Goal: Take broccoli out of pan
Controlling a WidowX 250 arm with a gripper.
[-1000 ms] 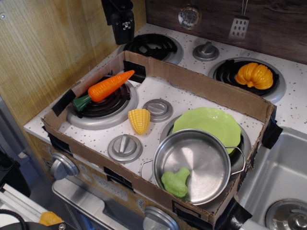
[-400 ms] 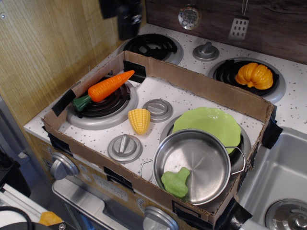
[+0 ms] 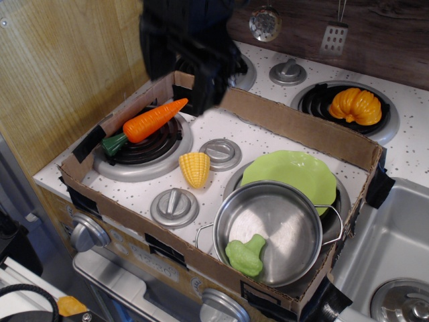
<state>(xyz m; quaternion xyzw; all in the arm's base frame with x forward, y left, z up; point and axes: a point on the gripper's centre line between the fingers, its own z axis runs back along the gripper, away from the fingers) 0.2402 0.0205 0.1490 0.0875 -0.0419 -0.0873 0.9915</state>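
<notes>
Your hand [image 3: 201,100], a dark motion-blurred shape whose grip cannot be made out, hangs at the box's far-left rim, just beyond the carrot [image 3: 149,121]. The broccoli [image 3: 245,254] lies well apart from it, toward the camera and to the right, resting against the near-left wall of the pan [image 3: 281,225]. Cross over the corn [image 3: 194,168], come down from above with jaws spread, and straddle the broccoli clear of the steel wall before lifting it.

Single view; set high at the front-right, facing down across the toy stove [image 3: 268,137]; moderately close.
</notes>
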